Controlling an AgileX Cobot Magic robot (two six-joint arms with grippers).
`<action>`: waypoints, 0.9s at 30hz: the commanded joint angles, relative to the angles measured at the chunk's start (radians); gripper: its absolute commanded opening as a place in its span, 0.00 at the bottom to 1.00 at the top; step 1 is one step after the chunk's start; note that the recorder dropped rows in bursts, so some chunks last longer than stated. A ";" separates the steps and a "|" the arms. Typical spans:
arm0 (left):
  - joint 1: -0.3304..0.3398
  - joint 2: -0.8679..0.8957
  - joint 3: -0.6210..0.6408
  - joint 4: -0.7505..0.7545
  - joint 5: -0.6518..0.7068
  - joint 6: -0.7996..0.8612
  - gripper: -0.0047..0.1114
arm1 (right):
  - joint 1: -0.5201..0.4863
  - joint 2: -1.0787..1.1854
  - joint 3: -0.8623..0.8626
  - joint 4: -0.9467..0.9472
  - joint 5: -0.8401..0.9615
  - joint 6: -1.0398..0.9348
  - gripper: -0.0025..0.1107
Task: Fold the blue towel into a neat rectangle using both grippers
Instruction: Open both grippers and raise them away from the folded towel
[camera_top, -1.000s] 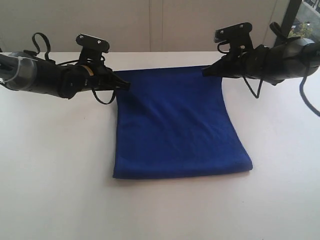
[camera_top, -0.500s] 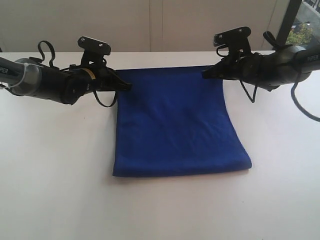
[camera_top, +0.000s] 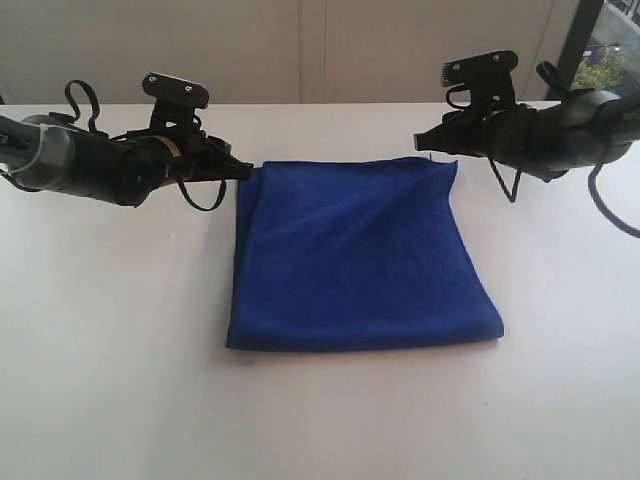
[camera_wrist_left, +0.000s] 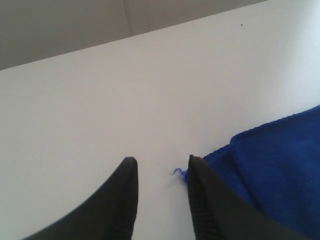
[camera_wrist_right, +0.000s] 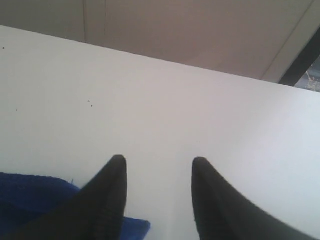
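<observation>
Lying flat on the white table (camera_top: 110, 340), the towel (camera_top: 360, 265) showed as a doubled, roughly rectangular sheet, with what looked like its rounded fold toward the exterior camera and its 2 free corners at the far edge. The left gripper (camera_top: 245, 170) hovered at the far left corner with fingers parted. Its wrist view showed bare table between them and a loose thread (camera_wrist_left: 177, 171) just beside 1 finger, with nothing clamped. The right gripper (camera_top: 422, 142) stood likewise spread and empty at the far right corner, with blue cloth visible under 1 finger in its wrist view. The cloth appeared thin, soft and light, so it would likely drape and sag rather than hold shape, and might slide on the smooth top. A further fold would probably be best taken by pinching both layers together at 2 matching corners along the stitched edge, since a grip on the upper layer alone could peel the fold apart.
</observation>
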 joint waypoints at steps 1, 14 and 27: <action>0.001 0.000 -0.002 -0.006 0.049 -0.019 0.39 | -0.004 -0.001 -0.003 0.002 0.064 0.006 0.38; 0.001 -0.216 -0.002 -0.006 0.542 -0.054 0.04 | -0.004 -0.206 0.022 0.009 0.481 0.103 0.02; -0.001 -0.426 0.054 -0.082 0.885 -0.054 0.04 | -0.004 -0.530 0.328 0.000 0.567 0.174 0.02</action>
